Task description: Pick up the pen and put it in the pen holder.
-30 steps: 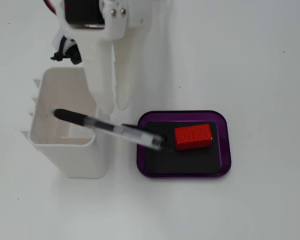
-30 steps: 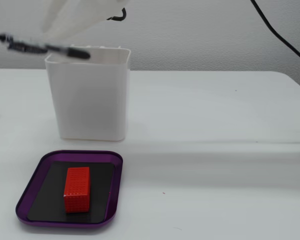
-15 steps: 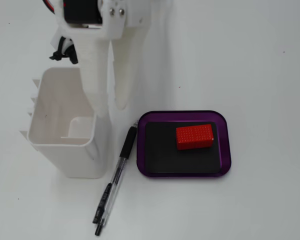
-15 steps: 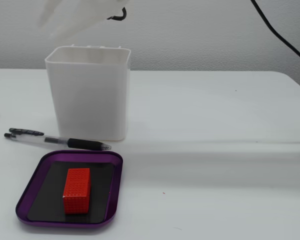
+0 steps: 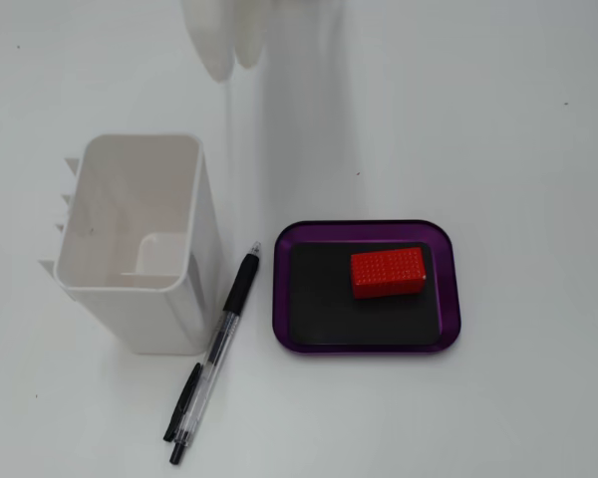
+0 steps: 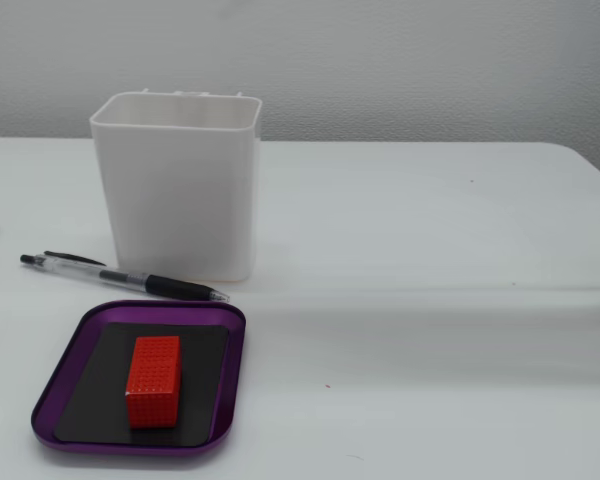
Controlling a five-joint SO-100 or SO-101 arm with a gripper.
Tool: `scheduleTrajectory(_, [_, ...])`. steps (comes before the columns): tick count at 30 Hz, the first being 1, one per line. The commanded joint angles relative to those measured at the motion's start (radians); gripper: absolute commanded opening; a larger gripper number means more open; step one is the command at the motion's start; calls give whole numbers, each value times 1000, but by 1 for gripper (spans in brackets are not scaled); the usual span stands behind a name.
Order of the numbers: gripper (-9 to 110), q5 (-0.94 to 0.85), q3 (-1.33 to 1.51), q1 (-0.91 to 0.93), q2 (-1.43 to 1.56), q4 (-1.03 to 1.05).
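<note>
A black-and-clear pen (image 5: pixel 222 334) lies on the white table, just right of the white pen holder (image 5: pixel 140 234) in a fixed view. In another fixed view the pen (image 6: pixel 130 279) lies in front of the holder (image 6: pixel 177 185). The holder stands upright and looks empty. My gripper (image 5: pixel 231 62) shows only as two blurred white fingertips at the top edge, close together and holding nothing, well away from the pen. A white sliver at the right edge of the other fixed view may be part of the arm.
A purple tray (image 5: pixel 367 229) with a black liner holds a red block (image 5: pixel 388 272), just right of the pen. It also shows at the front left in the other fixed view (image 6: pixel 70 345), with the block (image 6: pixel 154 380) on it.
</note>
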Motion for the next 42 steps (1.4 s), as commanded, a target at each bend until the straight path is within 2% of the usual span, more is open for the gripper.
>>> scheduleTrajectory(1, [8, -64, 71, -3, 156, 89])
scheduleTrajectory(7, [8, -144, 463, -3, 425, 83])
scheduleTrajectory(21, [8, -173, 1594, 9, 1220, -311])
scheduleTrajectory(26, [8, -169, 1884, 5, 1551, -354])
scheduleTrajectory(31, [8, -173, 2063, 11, 1836, -341])
scheduleTrajectory(37, [7, -170, 2121, 9, 1740, -318])
scheduleTrajectory(42, [-1, -178, 2138, 9, 1764, -267])
